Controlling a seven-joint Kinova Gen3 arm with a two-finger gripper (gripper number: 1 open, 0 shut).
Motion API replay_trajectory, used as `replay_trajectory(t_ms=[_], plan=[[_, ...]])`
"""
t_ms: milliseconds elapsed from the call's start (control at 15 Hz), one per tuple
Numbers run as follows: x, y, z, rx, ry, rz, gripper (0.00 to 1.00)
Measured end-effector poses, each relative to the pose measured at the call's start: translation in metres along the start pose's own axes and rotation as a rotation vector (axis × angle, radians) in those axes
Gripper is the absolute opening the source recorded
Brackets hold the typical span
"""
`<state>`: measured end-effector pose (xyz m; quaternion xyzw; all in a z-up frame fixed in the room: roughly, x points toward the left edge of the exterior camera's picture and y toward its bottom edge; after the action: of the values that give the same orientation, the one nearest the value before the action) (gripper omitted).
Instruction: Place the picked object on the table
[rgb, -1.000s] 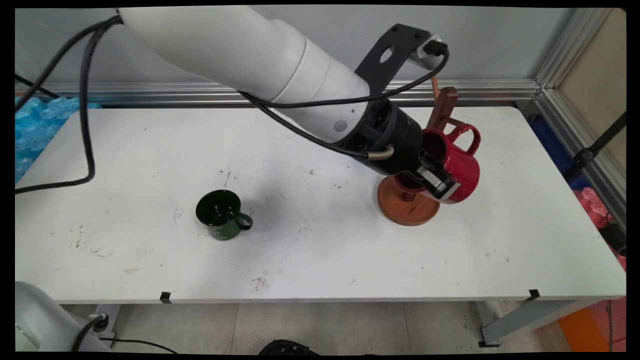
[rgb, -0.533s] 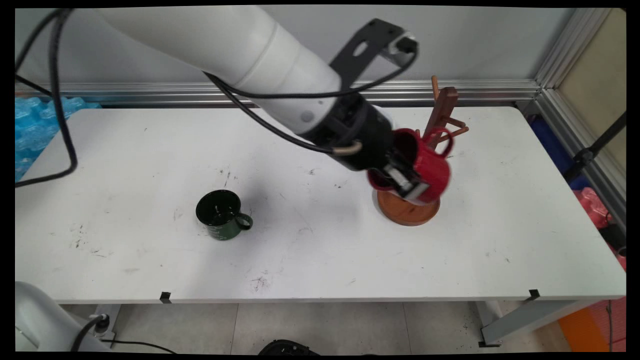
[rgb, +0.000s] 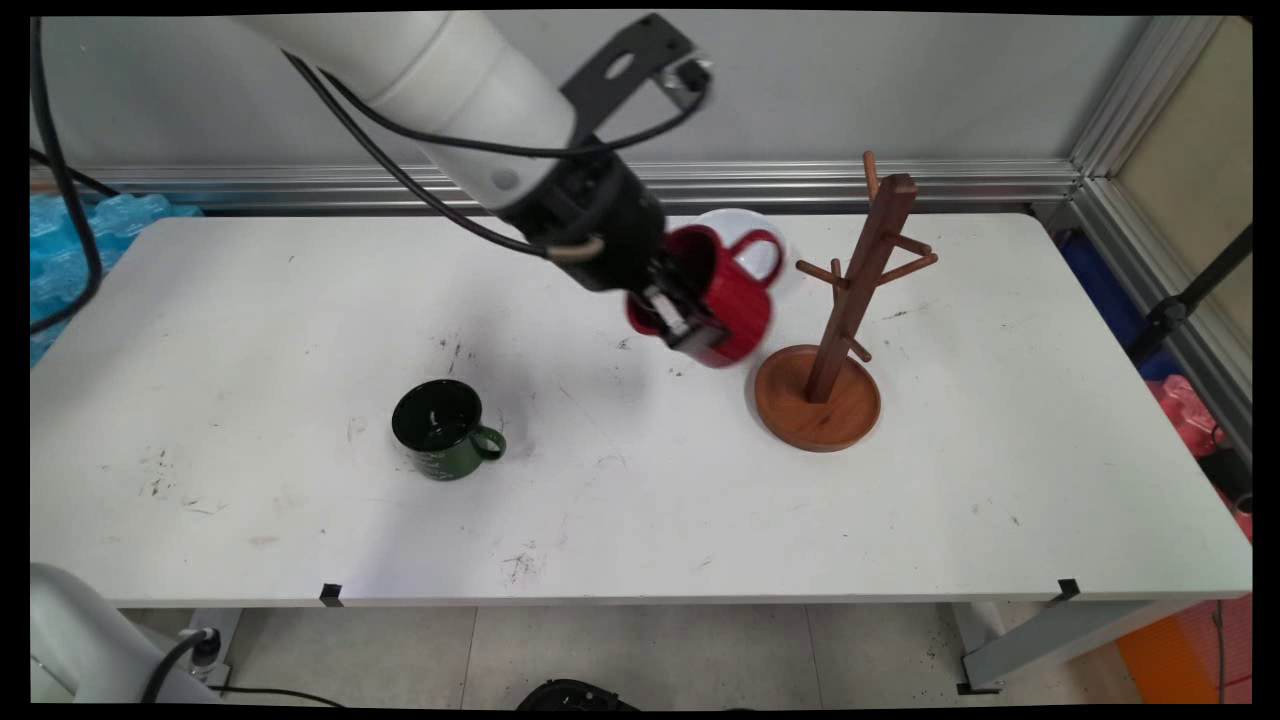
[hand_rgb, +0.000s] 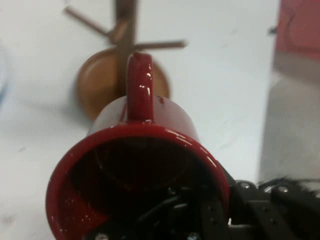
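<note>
While the arm reaches in from 10 o'clock, the lines below tell how things lie in both views.

Gripper: the gripper (rgb: 690, 325) is closed on the rim of a red mug (rgb: 728, 300), one finger inside the cup and one outside, as the hand view (hand_rgb: 200, 220) shows from behind the mouth.

Red mug: held clear of the table (rgb: 250, 300), tipped on its side, its mouth toward the arm and its handle (rgb: 762, 252) at 1 o'clock. In the hand view the red mug (hand_rgb: 145, 150) fills the lower half, handle (hand_rgb: 139, 85) uppermost.

Mug tree: a wooden mug tree (rgb: 845, 300) stands upright on its round base at 3 o'clock of the mug, near it but apart, with bare pegs. In the hand view the mug tree (hand_rgb: 95, 85) lies beyond the mug's handle.

Bowl: a bowl with a white inside (rgb: 735, 222) sits on the table behind the mug, at 12 o'clock, partly hidden by it.

Green mug: a dark green mug (rgb: 440, 430) stands upright at 8 o'clock, well apart, its handle pointing to 3 o'clock.
</note>
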<state>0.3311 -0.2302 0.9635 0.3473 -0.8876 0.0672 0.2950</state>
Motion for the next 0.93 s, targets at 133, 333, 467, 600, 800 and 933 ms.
replay_trajectory(t_ms=[133,333,467,600,800,933], plan=[[-0.005,-0.018,-0.006,0.034,-0.041,0.017,0.00],[-0.012,-0.041,-0.011,0.073,-0.098,0.035,0.00],[-0.016,-0.056,-0.013,0.094,-0.128,0.049,0.00],[-0.019,-0.069,-0.013,0.111,-0.156,0.065,0.00],[-0.027,-0.090,-0.009,0.124,-0.217,0.095,0.00],[-0.031,-0.100,-0.006,0.125,-0.252,0.111,0.00]])
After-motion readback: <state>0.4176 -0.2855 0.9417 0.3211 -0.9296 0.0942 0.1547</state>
